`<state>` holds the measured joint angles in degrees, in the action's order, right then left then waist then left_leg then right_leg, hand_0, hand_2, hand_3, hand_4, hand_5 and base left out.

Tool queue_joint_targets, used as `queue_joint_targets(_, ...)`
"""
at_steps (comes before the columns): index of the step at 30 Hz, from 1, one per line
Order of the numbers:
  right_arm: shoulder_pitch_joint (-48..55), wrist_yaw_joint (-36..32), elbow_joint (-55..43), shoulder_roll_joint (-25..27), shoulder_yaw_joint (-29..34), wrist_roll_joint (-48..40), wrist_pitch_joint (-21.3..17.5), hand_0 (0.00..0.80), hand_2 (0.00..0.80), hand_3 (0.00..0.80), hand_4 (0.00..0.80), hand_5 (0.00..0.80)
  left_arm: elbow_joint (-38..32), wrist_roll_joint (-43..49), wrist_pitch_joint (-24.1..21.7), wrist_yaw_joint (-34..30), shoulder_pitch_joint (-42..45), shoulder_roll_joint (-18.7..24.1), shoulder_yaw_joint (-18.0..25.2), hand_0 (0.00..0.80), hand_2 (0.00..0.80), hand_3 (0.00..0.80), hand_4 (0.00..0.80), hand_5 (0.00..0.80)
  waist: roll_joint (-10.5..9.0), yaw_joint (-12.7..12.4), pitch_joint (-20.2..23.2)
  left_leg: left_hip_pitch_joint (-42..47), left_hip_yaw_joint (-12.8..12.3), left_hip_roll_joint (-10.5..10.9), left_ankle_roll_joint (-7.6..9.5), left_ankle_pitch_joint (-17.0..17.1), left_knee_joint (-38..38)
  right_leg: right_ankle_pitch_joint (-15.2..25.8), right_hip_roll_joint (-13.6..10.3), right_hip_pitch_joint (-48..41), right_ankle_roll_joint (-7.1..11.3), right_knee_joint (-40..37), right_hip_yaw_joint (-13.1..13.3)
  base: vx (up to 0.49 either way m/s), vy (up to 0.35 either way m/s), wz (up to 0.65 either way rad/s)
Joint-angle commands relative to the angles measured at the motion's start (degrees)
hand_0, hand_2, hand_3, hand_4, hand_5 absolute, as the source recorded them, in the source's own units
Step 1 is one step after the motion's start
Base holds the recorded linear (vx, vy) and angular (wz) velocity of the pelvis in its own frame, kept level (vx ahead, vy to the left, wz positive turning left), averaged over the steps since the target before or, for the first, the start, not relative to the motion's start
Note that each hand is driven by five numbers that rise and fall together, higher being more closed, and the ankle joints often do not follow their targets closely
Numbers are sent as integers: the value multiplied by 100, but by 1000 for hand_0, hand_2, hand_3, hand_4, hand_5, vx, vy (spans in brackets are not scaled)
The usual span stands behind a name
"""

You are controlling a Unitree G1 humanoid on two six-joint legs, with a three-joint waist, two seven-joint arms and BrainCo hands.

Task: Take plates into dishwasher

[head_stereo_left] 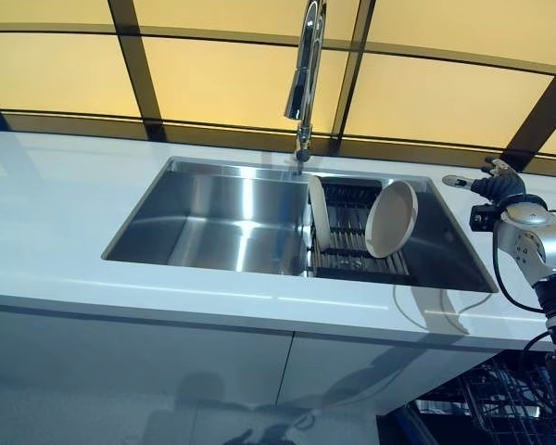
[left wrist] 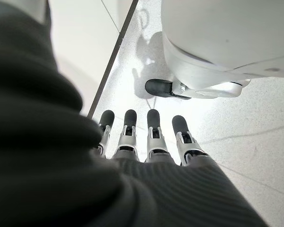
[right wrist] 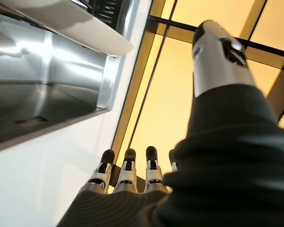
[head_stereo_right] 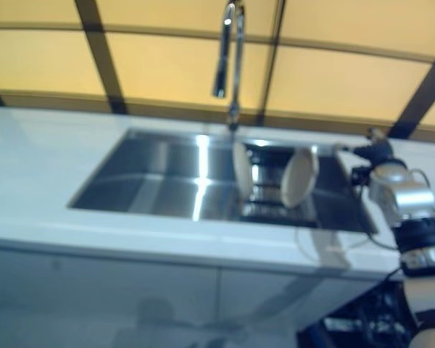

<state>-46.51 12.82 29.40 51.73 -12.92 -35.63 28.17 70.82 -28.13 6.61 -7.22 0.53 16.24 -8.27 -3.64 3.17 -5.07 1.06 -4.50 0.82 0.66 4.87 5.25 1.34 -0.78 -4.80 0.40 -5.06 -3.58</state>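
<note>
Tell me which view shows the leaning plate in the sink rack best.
Left eye view: the leaning plate shows whole and sharp in the rack. The right eye view shows it blurred; the right wrist view shows a plate's rim only; the left wrist view shows none.

Two cream round plates (head_stereo_left: 390, 219) standing in the dark rack (head_stereo_left: 352, 243) inside the steel sink (head_stereo_left: 213, 218), right robot hand (head_stereo_left: 497, 184) over the white surface (head_stereo_left: 65, 213) beside it.

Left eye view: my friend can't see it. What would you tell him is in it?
Two cream plates stand on edge in a dark rack at the right end of a steel sink, under a tall faucet. The robot's right hand hovers open over the white counter just right of the sink.
</note>
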Motion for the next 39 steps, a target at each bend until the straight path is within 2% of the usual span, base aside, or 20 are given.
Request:
queue_joint_targets(1, -712, -192, 52, 147, -393, 28, 130, 0, 0, 0, 0, 0, 272, 189, -105, -73, -47, 94, -176, 0, 0, 0, 0, 0, -47, -209, 189, 144, -109, -144, -91, -595, -25, -6, -127, 215, 351, 6, -202, 49, -22, 0)
queue_joint_targets(8, -943, -159, 196, 143, -538, -351, 174, 0, 0, 0, 0, 0, 289, 255, -112, -55, -15, 98, -224, 0, 0, 0, 0, 0, -90, -243, 132, 73, -124, -181, -128, -544, -25, -10, -102, 273, 342, 6, -217, 16, -12, 0)
queue_joint_targets(29, -1222, -31, 168, 67, -725, -415, 329, 0, 0, 0, 0, 0, 263, 258, -155, 4, 41, 65, -337, 0, 0, 0, 0, 0, -88, -301, 92, 63, -90, -201, -172, -528, -25, -77, -117, 224, 329, 6, -281, 0, 0, 0)
queue_joint_targets(39, -1233, -28, 157, 19, -784, -387, 428, 0, 0, 0, 0, 0, 200, 205, -429, 143, 47, 86, -369, 0, 0, 0, 0, 0, -72, -319, 38, 44, -81, -217, -191, -510, -25, -89, -110, 224, 317, 6, -293, 0, 0, 0)
